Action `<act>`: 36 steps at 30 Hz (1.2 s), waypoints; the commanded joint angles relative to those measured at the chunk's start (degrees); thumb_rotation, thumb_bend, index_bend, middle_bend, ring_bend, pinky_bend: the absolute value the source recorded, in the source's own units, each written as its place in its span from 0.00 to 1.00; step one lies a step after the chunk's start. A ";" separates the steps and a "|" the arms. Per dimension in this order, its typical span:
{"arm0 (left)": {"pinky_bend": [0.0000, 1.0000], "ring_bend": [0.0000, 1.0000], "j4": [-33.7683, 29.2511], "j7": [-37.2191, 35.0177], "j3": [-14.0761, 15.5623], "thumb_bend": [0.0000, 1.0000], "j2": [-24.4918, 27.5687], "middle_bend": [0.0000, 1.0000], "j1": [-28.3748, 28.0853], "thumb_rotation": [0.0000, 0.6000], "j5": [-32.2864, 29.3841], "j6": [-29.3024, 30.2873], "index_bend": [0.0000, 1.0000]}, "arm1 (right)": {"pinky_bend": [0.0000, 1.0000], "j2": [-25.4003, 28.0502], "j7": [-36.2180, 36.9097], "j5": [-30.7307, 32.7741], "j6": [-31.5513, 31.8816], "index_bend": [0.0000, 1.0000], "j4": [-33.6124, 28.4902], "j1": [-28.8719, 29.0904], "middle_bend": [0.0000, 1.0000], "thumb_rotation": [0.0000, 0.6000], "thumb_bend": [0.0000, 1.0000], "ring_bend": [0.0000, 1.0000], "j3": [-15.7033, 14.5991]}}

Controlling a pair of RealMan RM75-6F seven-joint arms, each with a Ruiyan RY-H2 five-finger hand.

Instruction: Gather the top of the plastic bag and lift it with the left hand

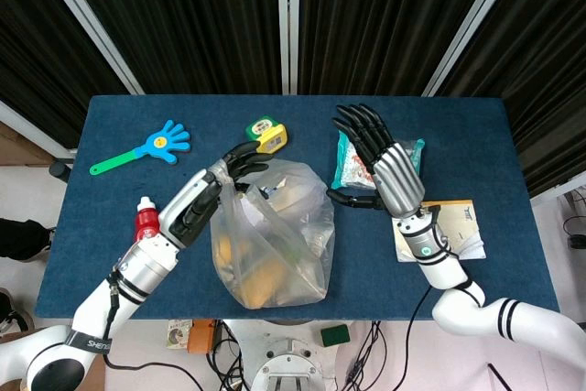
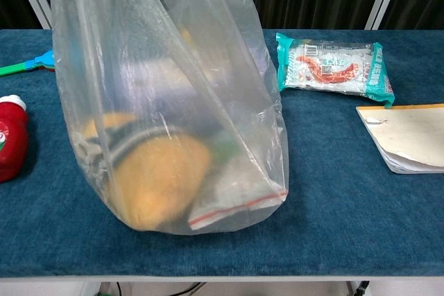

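Silver-shelled left hand point(image 1: 209, 191), right hand point(image 1: 392, 174), black fingers point(image 1: 355, 127), white black-banded forearms

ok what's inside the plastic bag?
Through the clear plastic bag: a rounded orange-yellow item with a dark striped band, and a flat zip pouch with a red seal line. Whatever is behind them is blurred by folds.

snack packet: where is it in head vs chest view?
Head view: snack packet sits right of centre, partly behind the right hand, beyond the notebook.
Chest view: snack packet lies upper right, in full view.
Shared landmark: the notebook, just nearer the robot than the packet.
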 commanded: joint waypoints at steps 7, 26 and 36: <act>0.34 0.11 0.00 1.51 -1.30 0.08 -0.33 0.13 -0.74 0.30 -1.60 -0.34 0.07 | 0.00 -4.71 3.39 1.74 -0.92 0.00 2.31 2.36 0.00 1.00 0.02 0.00 0.75; 0.35 0.11 0.00 0.96 -2.63 0.08 -0.08 0.13 0.31 0.30 -0.38 -1.34 0.07 | 0.00 -12.70 14.27 8.02 -3.86 0.00 8.94 4.39 0.00 1.00 0.02 0.00 2.33; 0.35 0.11 0.00 1.56 -3.14 0.08 0.12 0.13 0.24 0.30 -1.48 -1.54 0.07 | 0.00 -12.86 21.49 11.19 -8.81 0.00 8.26 4.90 0.00 1.00 0.00 0.00 2.62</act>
